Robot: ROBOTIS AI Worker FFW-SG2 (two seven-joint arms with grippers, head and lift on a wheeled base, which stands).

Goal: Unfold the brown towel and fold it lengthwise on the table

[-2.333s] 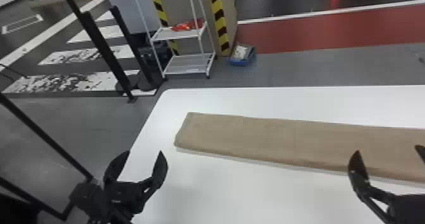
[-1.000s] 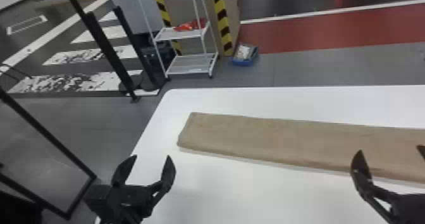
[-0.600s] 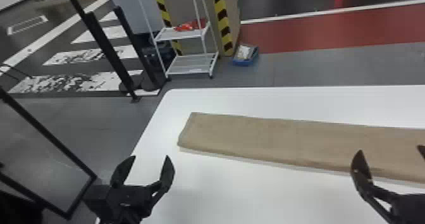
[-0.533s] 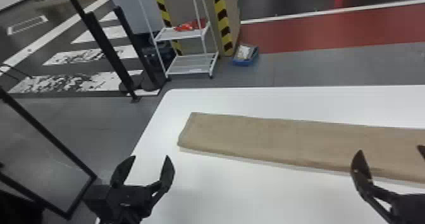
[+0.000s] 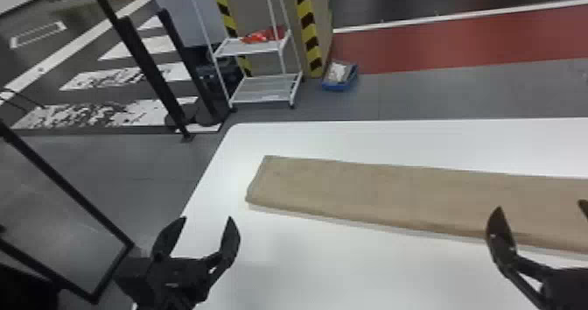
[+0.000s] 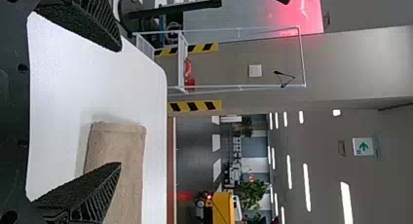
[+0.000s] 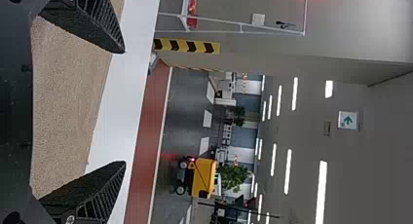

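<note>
My left gripper (image 5: 209, 226) stands open over the table's left edge, nearer to me than the towel and left of its end. In the left wrist view the left gripper (image 6: 121, 107) has nothing between its fingers. The brown towel (image 5: 376, 191) lies flat as a long, narrow folded strip across the white table (image 5: 332, 265), running out past the head view's right edge. At the lower right, my right gripper (image 5: 540, 213) is open above the strip's near edge. The right wrist view has the right gripper (image 7: 125, 107) with its fingers wide apart and the towel (image 7: 68, 97) below them.
Beyond the table's far left corner stand a white shelf rack (image 5: 262, 88) and a blue bin (image 5: 340, 76) on the floor. Black posts (image 5: 148, 68) rise left of the rack. A black frame (image 5: 65, 186) is beside the table at the left.
Since the earliest frame my left gripper has shifted slightly to the right, still open, and the whole head view has shifted a little. The towel lies as before.
</note>
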